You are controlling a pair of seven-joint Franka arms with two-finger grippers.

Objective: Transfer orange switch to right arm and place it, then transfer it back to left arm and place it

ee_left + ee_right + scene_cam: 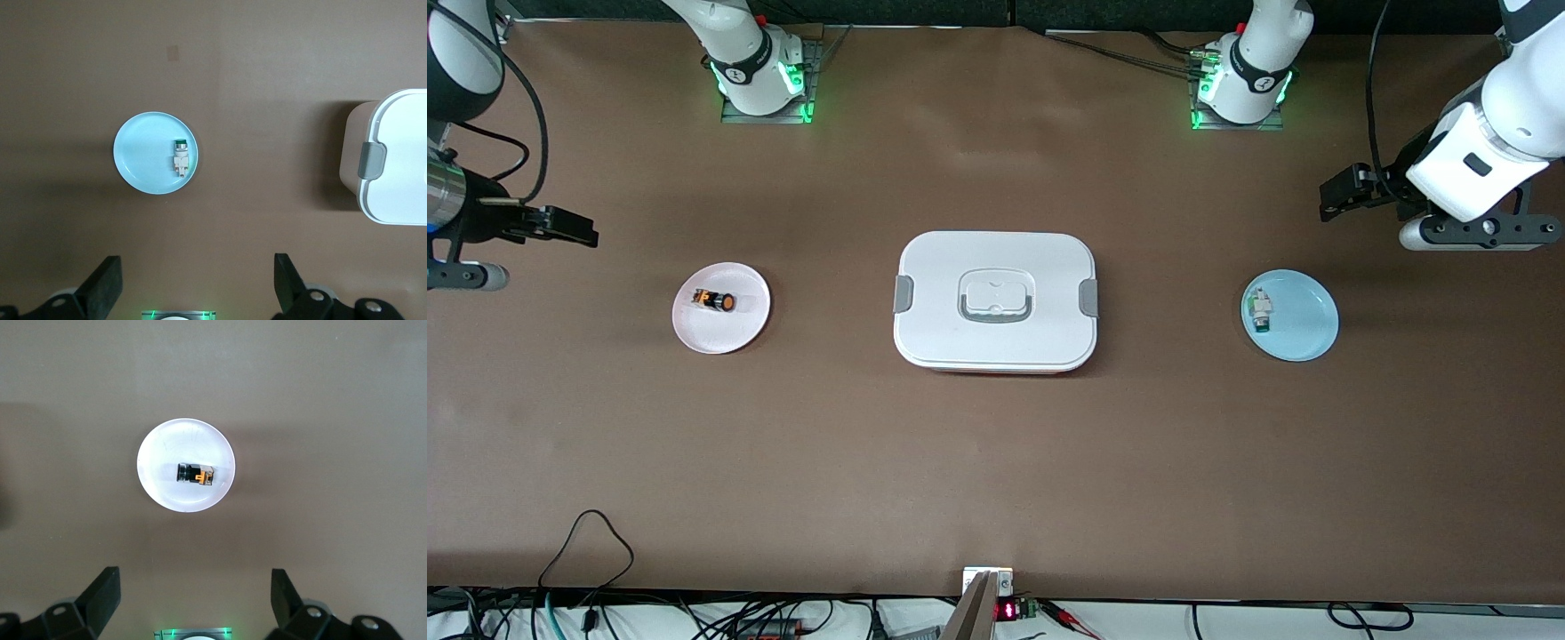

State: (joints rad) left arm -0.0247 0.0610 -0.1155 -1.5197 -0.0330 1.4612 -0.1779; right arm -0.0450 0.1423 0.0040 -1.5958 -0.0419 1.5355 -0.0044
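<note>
The orange switch (pixel 716 300) (pixel 195 474) lies on its side on a pale pink plate (pixel 734 333) (pixel 167 447) toward the right arm's end of the table. The white box (pixel 996 302) (pixel 400 167) sits in the middle, lid shut, with grey latches. My right gripper (pixel 569 228) (pixel 195 585) hangs open and empty over bare table beside the pink plate. Over bare table beside a light blue plate (pixel 1307 333) (pixel 140 153), my left gripper (pixel 1338 197) (pixel 197 272) is also open and empty.
A small white-and-green component (pixel 1260 311) (pixel 181 159) lies on the blue plate. Both arm bases (pixel 760 80) (pixel 1240 84) stand at the table edge farthest from the front camera. Cables run along the edge nearest it.
</note>
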